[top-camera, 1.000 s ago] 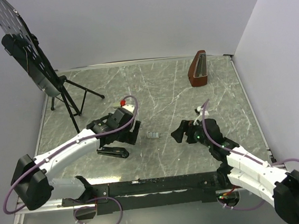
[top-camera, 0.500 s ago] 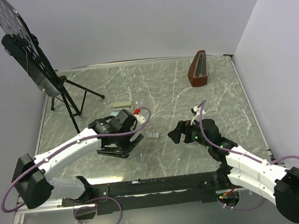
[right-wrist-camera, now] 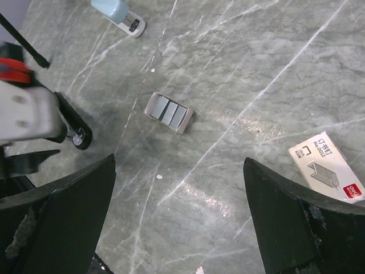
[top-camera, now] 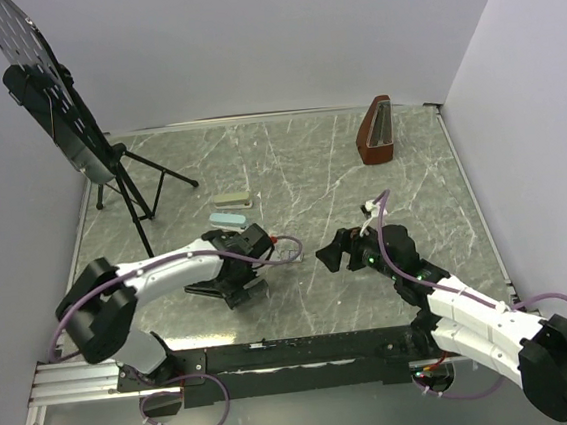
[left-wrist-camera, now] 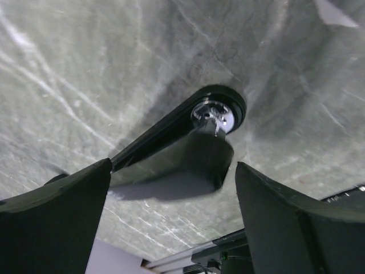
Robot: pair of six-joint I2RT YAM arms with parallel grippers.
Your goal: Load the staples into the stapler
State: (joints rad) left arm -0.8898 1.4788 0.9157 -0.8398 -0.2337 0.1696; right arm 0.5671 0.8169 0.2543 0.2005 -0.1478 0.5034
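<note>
The black stapler (left-wrist-camera: 171,140) lies on the marble table, its round anvil plate (left-wrist-camera: 214,114) showing; in the top view it (top-camera: 208,286) lies at the near left. My left gripper (left-wrist-camera: 172,165) is open, its fingers straddling the stapler's front end from above without touching it; it also shows in the top view (top-camera: 240,285). The small open staple box (right-wrist-camera: 169,112) with grey staple strips lies between the arms. My right gripper (right-wrist-camera: 179,160) is open and empty, hovering above bare table near the box; it shows in the top view (top-camera: 330,252) too.
A grey-green stapler (top-camera: 230,219) lies behind the left gripper and a light-blue one shows in the right wrist view (right-wrist-camera: 117,10). A white printed staple box (right-wrist-camera: 325,165) lies at the right. A brown holder (top-camera: 375,131) stands at the back right and a black stand (top-camera: 109,169) at the back left.
My left gripper has drawn back and down over the black stapler's end, uncovering the grey-green stapler behind it. My right gripper has edged slightly left.
</note>
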